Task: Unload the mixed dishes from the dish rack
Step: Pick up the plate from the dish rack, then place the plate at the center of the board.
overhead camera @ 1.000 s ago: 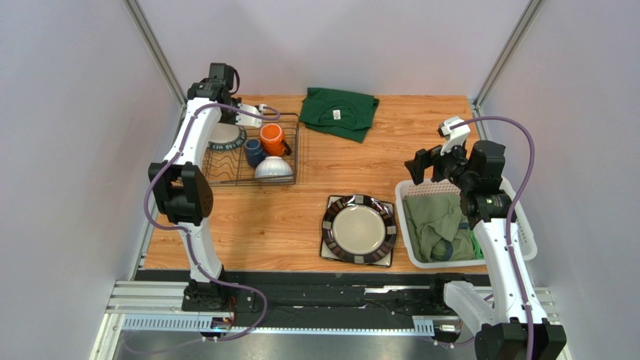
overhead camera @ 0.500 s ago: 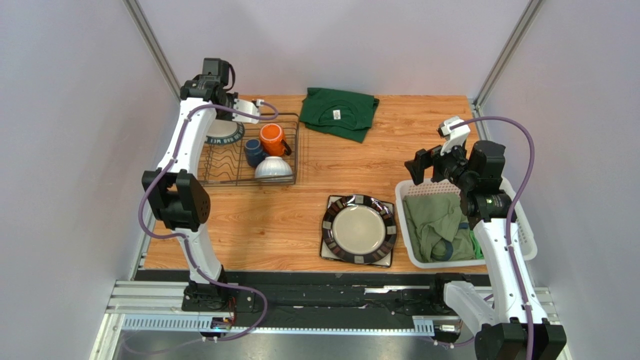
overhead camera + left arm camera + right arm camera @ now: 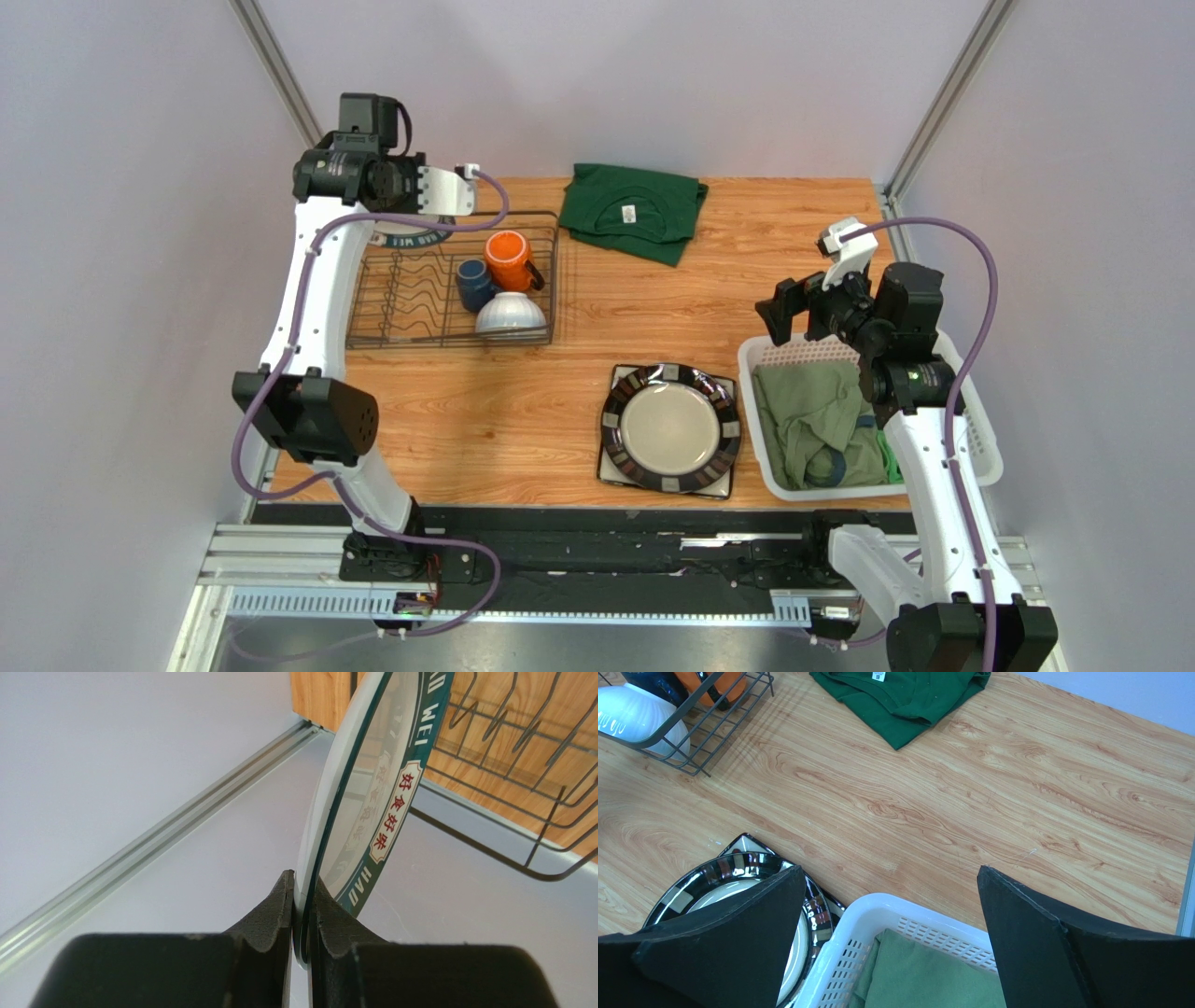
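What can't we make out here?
- Left wrist: teal-rimmed white round plate edge-on in left claw, top cut off; face barely visible.
- Top view: same plate a sliver, lettering too small.
- Right wrist: dark wire dish rack cut by frame corner; right claw finger hides part of black-rimmed round plate.

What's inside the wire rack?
An orange mug, a dark blue mug and a white bowl. The teal-rimmed plate in the left gripper hides some of the back.

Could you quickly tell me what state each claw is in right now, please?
Left claw: closed, holding the teal-rimmed plate by its edge.
Right claw: open, empty.
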